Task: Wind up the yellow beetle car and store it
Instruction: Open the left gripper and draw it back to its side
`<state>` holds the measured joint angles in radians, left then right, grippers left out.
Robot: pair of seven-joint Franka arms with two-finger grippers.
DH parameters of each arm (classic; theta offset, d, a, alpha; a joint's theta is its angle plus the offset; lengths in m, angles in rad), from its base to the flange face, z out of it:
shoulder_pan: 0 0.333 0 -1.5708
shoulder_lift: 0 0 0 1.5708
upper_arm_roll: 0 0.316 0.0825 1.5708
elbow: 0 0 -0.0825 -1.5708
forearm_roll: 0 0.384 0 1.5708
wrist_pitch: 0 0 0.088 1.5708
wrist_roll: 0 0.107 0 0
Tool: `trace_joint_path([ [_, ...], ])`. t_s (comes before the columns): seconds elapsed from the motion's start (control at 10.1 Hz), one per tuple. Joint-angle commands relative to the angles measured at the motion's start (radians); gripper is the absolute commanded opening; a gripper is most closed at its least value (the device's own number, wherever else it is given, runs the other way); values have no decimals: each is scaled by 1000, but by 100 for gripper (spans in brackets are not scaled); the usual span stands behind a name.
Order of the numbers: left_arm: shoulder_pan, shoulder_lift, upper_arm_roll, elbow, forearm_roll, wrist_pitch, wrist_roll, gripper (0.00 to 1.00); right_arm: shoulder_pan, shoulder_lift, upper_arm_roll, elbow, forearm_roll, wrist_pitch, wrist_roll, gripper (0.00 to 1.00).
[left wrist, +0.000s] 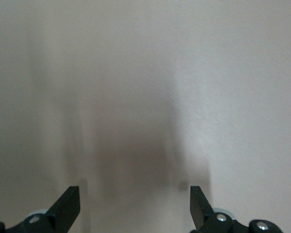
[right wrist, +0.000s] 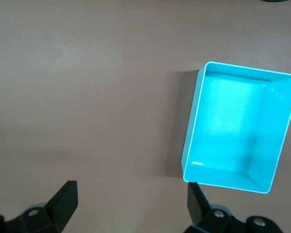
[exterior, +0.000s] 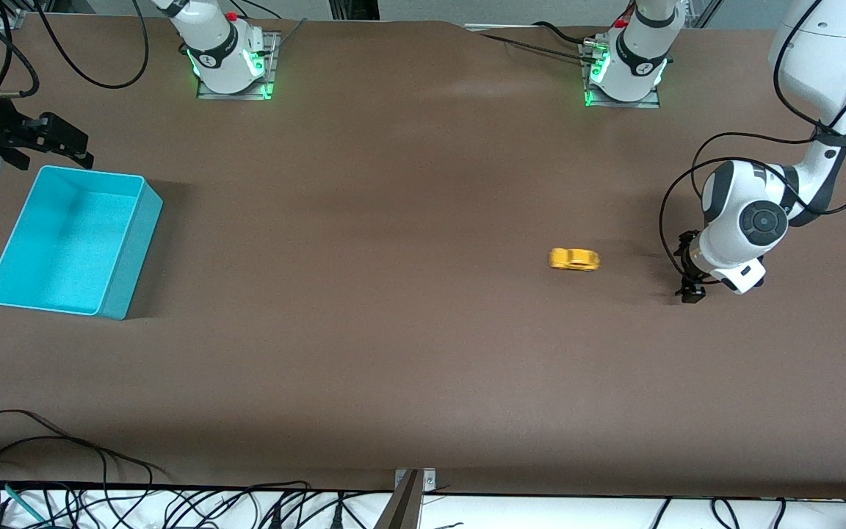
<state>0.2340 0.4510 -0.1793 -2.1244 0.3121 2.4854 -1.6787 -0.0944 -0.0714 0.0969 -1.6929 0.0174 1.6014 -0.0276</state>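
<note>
The yellow beetle car [exterior: 574, 259] stands on the brown table, toward the left arm's end. My left gripper [exterior: 689, 286] is low over the table beside the car, farther toward the left arm's end and apart from it. It is open and empty [left wrist: 135, 204], and its wrist view shows bare table only, with the car out of view. The turquoise bin [exterior: 70, 235] stands empty at the right arm's end. My right gripper [exterior: 56, 143] waits above the table by the bin's edge, open and empty [right wrist: 132, 201]. The bin also shows in the right wrist view [right wrist: 233, 121].
Both robot bases [exterior: 228, 59] [exterior: 625, 70] stand along the table edge farthest from the front camera. Cables [exterior: 63, 455] lie at the edge nearest that camera. Wide brown tabletop lies between the car and the bin.
</note>
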Motion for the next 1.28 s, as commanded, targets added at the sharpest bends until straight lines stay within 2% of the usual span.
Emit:
trace_joint_path([
  [0.0, 7, -21, -60, 67, 12, -124, 43, 100, -8, 9, 3, 24, 15, -15, -8, 100],
  [0.2, 22, -26, -100, 150, -31, -201, 132, 100, -8, 7, 3, 26, 15, -15, -8, 100],
  [0.39, 45, -55, -121, 254, -181, -302, 345, 100, -8, 9, 3, 24, 15, -17, -8, 100],
  [0.59, 45, -74, -126, 331, -202, -413, 518, 100, -8, 9, 3, 24, 15, -17, -8, 100],
  [1.18, 45, -150, -138, 356, -225, -466, 957, 100, -7, 9, 3, 26, 16, -17, -8, 100],
])
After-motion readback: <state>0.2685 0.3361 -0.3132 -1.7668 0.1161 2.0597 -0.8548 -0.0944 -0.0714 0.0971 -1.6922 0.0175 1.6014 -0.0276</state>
